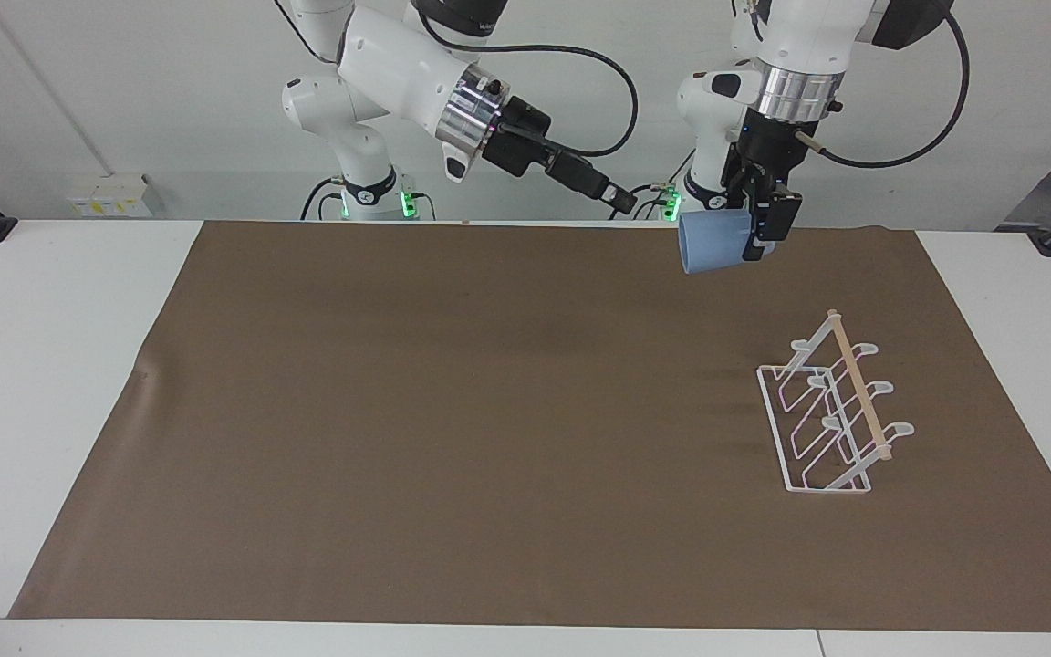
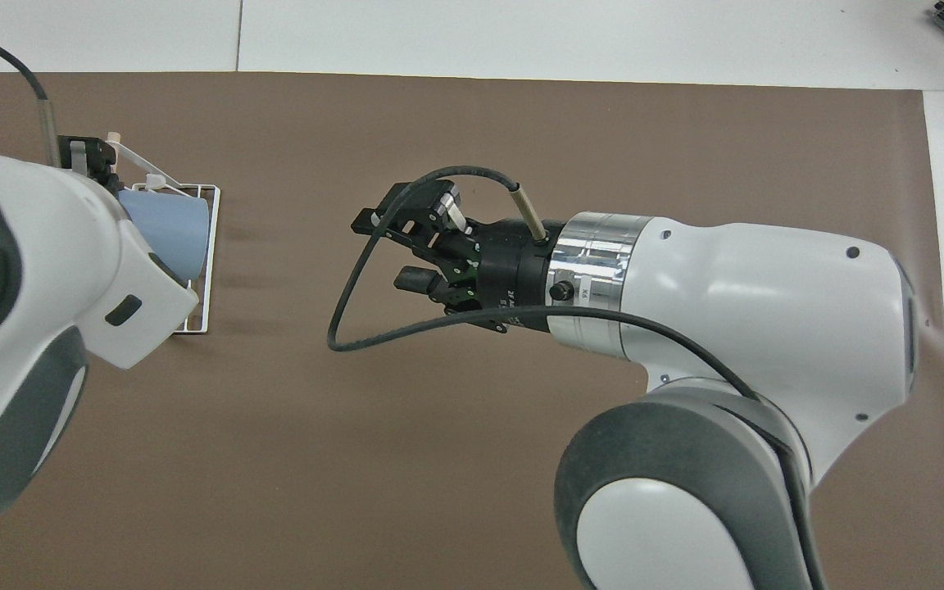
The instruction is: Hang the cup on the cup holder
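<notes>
My left gripper (image 1: 756, 239) is shut on the light blue cup (image 1: 712, 243), which lies tilted on its side in the air over the mat. In the overhead view the cup (image 2: 167, 231) covers part of the cup holder (image 2: 206, 246), but the facing view shows them well apart. The white wire cup holder (image 1: 831, 415), with its pale wooden rod, stands on the mat toward the left arm's end. My right gripper (image 1: 618, 193) is open and empty in the air over the middle of the mat; it also shows in the overhead view (image 2: 394, 247).
A brown mat (image 1: 452, 438) covers most of the white table (image 1: 42, 365). A black cable (image 2: 341, 328) loops from the right wrist beside its gripper.
</notes>
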Robot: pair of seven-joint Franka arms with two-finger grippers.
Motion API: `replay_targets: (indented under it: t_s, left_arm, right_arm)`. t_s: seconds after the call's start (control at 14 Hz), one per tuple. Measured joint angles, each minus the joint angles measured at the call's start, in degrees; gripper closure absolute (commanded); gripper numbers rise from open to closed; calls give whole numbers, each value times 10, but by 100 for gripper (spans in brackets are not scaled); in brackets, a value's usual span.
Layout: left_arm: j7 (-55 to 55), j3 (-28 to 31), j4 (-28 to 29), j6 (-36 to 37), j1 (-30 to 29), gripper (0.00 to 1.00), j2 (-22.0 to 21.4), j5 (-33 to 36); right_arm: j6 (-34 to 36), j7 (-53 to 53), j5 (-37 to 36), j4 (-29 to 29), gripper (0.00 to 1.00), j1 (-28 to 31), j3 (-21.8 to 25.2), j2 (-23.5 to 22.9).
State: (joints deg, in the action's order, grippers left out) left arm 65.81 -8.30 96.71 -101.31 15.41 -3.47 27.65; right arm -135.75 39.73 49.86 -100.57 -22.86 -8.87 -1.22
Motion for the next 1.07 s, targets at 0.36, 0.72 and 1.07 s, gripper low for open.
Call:
replay_targets:
  t_s: [0.36, 0.72, 1.07]
  left_arm:
    - [-12, -2, -45, 30, 48, 100, 123, 229]
    - [-12, 5, -65, 22, 44, 100, 156, 333]
    - [-17, 9, -51, 22, 35, 100, 163, 346]
  right_arm:
    - [144, -40, -320, 17, 29, -1, -1, 0]
    - [334, -197, -491, 68, 31, 4, 7, 1]
    - [419, -303, -524, 104, 29, 62, 18, 1]
